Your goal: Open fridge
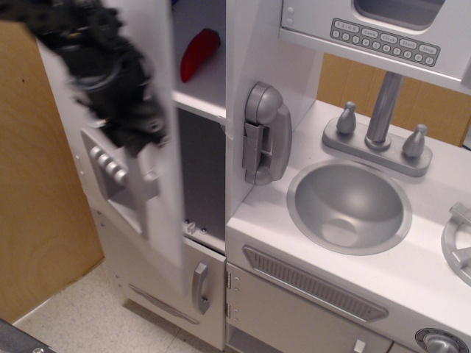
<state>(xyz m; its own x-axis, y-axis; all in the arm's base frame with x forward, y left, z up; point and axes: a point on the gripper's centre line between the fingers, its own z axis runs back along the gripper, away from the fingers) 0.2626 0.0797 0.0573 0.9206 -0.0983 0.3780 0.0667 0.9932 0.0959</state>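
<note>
The white fridge door [158, 220] stands partly swung out to the left, blurred by motion. Its silver ice-dispenser panel [110, 176] with buttons faces left-front. My black gripper [129, 121] is blurred in front of the door, over where the long handle is; the handle's lower end shows below it. The jaws cannot be made out. Inside the fridge a white shelf [200, 103] shows with a red object [199, 53] on it, and a dark compartment below.
A smaller lower door with a short silver handle [200, 288] sits below. A grey toy phone [263, 134] hangs right of the fridge. Sink [349, 206], faucet [383, 110], vented oven door [313, 283] and microwave panel [384, 40] lie to the right. A wooden panel [37, 220] stands left.
</note>
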